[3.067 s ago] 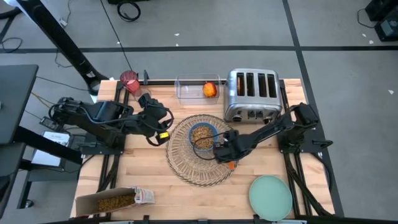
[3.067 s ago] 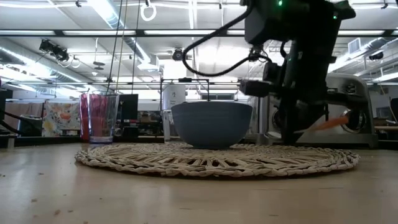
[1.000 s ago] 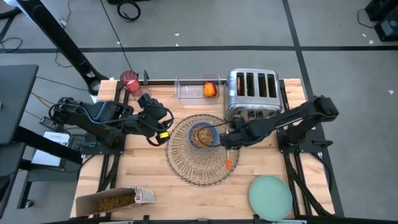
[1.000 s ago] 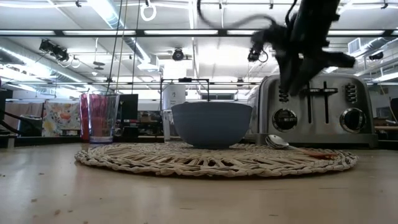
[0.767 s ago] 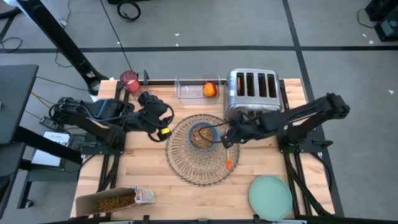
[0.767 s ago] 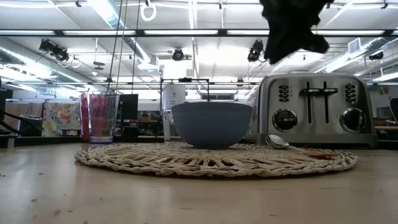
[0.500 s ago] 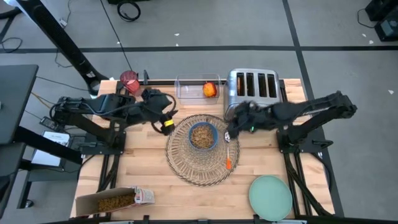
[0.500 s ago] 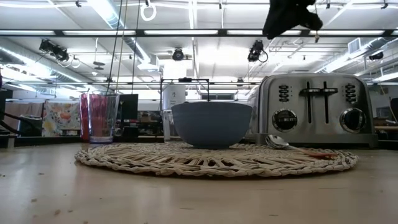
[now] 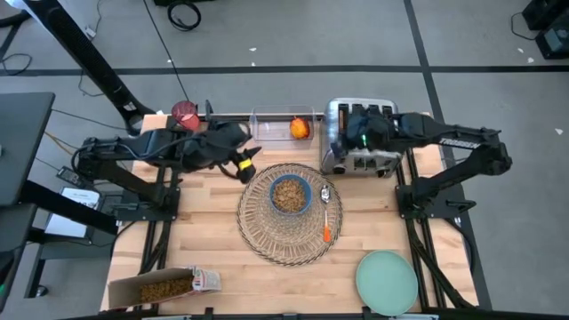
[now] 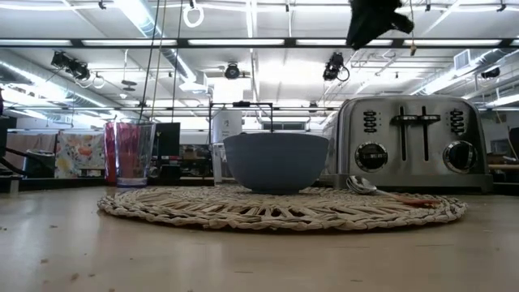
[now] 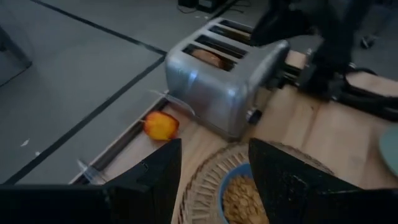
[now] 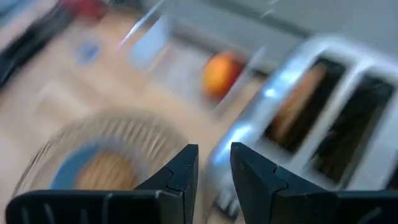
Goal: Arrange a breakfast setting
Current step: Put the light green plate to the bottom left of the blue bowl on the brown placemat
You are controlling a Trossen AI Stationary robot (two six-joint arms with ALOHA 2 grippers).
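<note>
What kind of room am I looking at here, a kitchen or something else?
Probably a robotics lab staged as a kitchen. A toaster and a bowl of cereal sit on a wooden workbench with two robot arms, on bare grey floor, under exposed ceiling lights.

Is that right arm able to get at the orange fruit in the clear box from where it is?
Probably yes. The right hand hovers above the toaster, with the orange fruit just beside it in the open-topped clear box. Nothing lies between them, and the hand's fingers stand slightly apart and empty.
</note>
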